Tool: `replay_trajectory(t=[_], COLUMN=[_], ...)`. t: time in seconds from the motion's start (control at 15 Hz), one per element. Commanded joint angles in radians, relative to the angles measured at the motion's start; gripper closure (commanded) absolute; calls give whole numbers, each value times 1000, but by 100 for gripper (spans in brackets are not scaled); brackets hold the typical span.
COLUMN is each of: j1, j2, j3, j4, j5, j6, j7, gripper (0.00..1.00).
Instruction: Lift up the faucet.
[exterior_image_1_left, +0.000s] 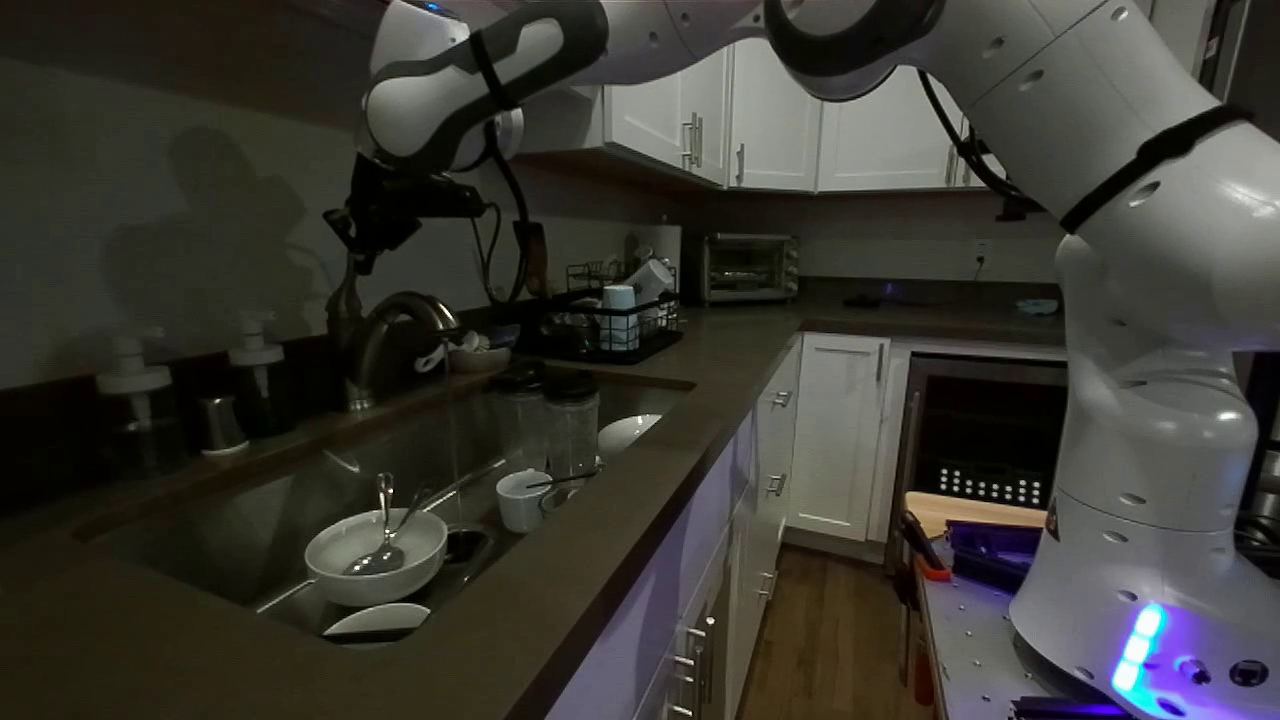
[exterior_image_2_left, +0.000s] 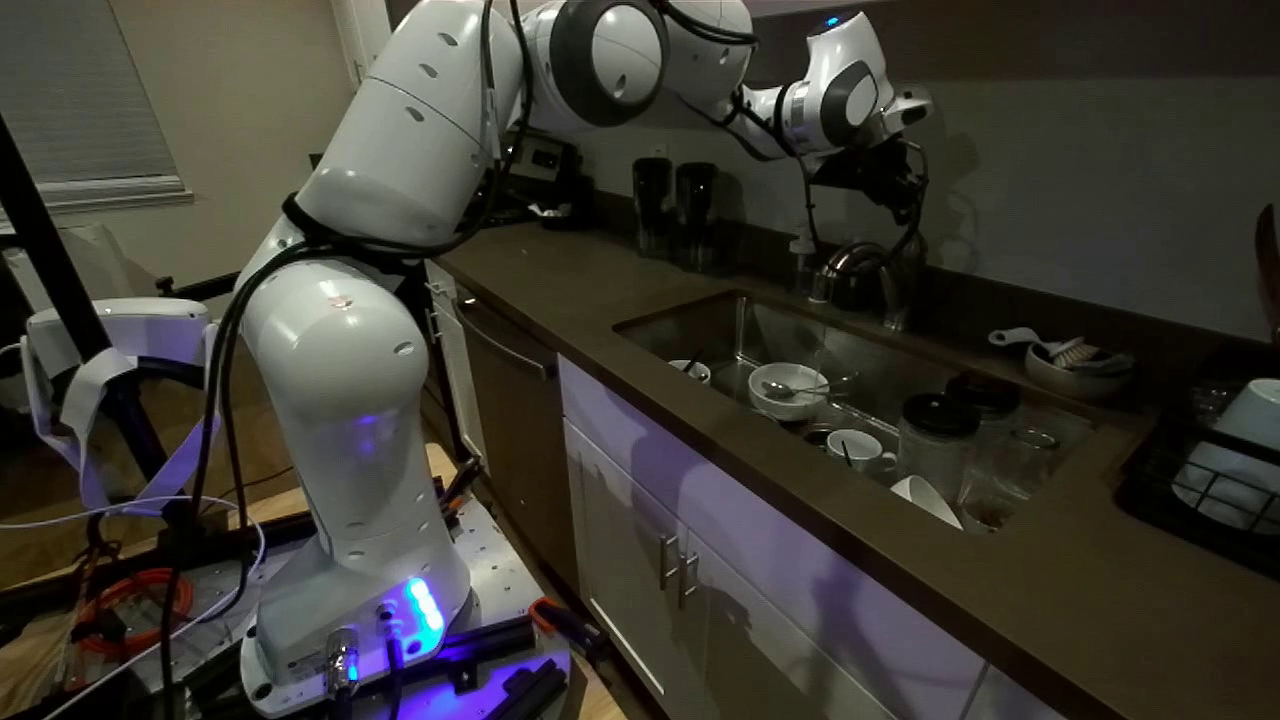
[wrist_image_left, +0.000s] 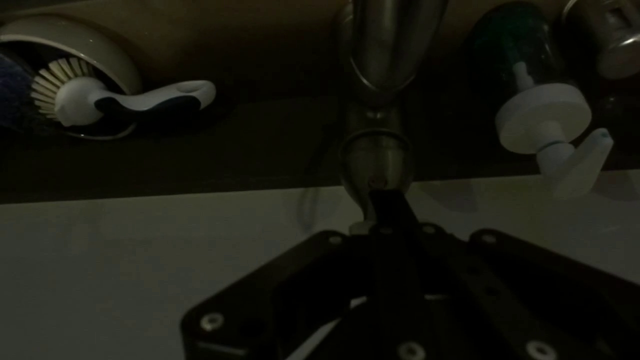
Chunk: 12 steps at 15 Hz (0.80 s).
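Note:
The dark metal faucet (exterior_image_1_left: 366, 350) stands behind the sink, its arched spout curving over the basin. It also shows in the other exterior view (exterior_image_2_left: 845, 262) and at the top centre of the wrist view (wrist_image_left: 395, 45). A thin stream of water seems to fall from the spout. The lever handle (exterior_image_1_left: 345, 300) points up beside the spout, below my gripper (exterior_image_1_left: 364, 262). In the wrist view my fingertips (wrist_image_left: 390, 197) are together, in front of the upper part of the lever (wrist_image_left: 376, 160). The lever's pale tip shows just left of the fingers. Whether they touch it is unclear.
White-capped dispensers (exterior_image_1_left: 257, 355) stand on one side of the faucet. A bowl with a brush (exterior_image_2_left: 1065, 370) stands on its other side. The sink holds a white bowl (exterior_image_1_left: 335, 545), a mug (exterior_image_1_left: 520, 500) and glass jars (exterior_image_1_left: 572, 440). The wall is close behind.

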Motion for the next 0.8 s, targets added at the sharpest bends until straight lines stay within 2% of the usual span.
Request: replay_trajectory(t=[0.0,0.2,0.4,0.53,0.73], j1=[6,12,25,49,79], j2=[39,57,66,59,25], j3=[-17,-23,-44,-77,-97], j4=[111,141,140,105,12], j5=[-31,-40,-65,-91,-104], j6=[-15,-12,59,127,152], j7=[-6,3,39,94,147], gripper=[100,100,100,100,100])
